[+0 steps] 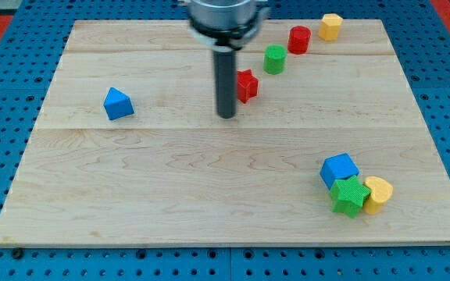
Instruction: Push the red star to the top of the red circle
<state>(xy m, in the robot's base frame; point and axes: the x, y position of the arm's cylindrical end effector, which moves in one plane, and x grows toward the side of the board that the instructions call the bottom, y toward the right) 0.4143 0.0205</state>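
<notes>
Camera view shows my tip [226, 115] resting on the wooden board [170, 203] a little above its middle, with the dark rod rising straight to the metal mount at the top edge. I carry no fingers, so nothing is clenched or grasped; the rod's end simply stands bare on the wood. Just to the tip's right, partly hidden behind the rod, sits the red star [247, 85], close beside the rod though I cannot tell whether they touch. Up and to the right of it a diagonal line runs toward the board's top right corner: the green cylinder [274, 59] comes first (it stands between the star and its goal), then the red circle [299, 39], then a yellow block [330, 26] near the top edge. Well apart, near the left edge, lies a blue block [118, 103] with a peaked top. Near the bottom right corner a blue cube [339, 169], a green star [349, 195] and a yellow heart [378, 193] huddle together, touching.
</notes>
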